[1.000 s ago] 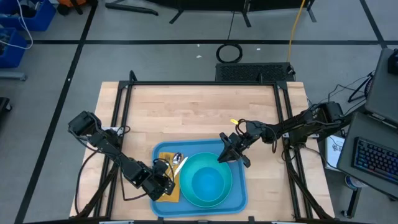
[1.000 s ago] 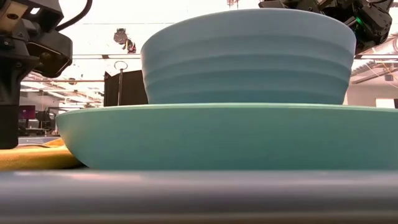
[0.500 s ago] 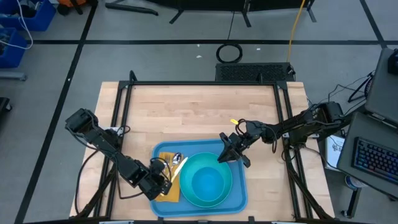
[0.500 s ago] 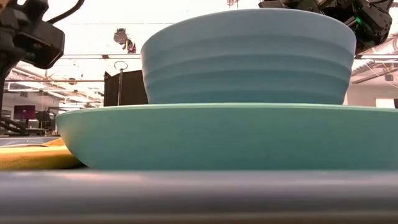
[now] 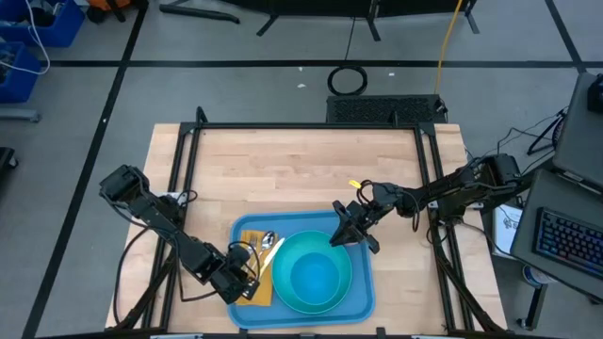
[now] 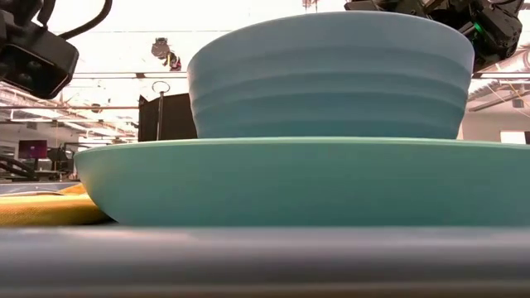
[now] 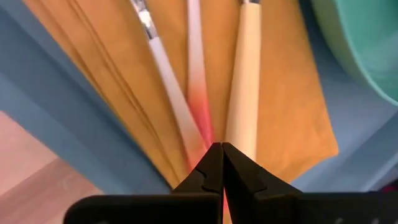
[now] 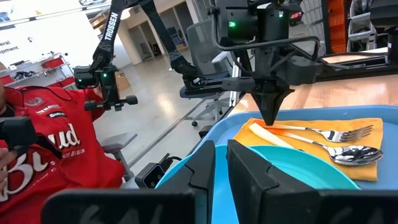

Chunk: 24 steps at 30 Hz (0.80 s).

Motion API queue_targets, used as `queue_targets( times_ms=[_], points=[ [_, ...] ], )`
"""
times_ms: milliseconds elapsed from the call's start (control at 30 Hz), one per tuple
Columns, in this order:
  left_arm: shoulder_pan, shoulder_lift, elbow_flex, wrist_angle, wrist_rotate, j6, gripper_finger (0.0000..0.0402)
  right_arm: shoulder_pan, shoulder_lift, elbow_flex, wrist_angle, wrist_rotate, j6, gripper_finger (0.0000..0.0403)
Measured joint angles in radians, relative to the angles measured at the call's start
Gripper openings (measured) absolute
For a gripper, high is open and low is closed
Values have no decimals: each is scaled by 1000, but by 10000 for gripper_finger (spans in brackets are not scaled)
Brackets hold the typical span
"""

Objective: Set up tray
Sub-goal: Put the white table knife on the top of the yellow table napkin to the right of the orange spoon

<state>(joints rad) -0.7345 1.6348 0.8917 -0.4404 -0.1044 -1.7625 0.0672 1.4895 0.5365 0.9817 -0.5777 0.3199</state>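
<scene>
Two arms flank the tray [image 5: 363,299] at lower centre of the desk [image 5: 301,174]. Left fingers [image 5: 247,287] together above the napkin [image 5: 256,287], empty; right fingers [image 5: 345,235] nearly together at the plate's [image 5: 301,294] upper rim.

My table [image 5: 301,174] is pale wood planks with a dark frame along its edges. Directly on it I see only the blue tray [image 5: 363,299], flat at the near edge, about centred between the two arms. Far half of the wood is bare boards from my view.
</scene>
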Motion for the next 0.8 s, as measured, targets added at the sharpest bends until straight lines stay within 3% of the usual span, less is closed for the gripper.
queue_targets(
  times_ms=[800],
  points=[
    [13, 43, 0, 117, 24, 42, 1, 0, 0, 0, 0, 0, 0, 34]
  ],
)
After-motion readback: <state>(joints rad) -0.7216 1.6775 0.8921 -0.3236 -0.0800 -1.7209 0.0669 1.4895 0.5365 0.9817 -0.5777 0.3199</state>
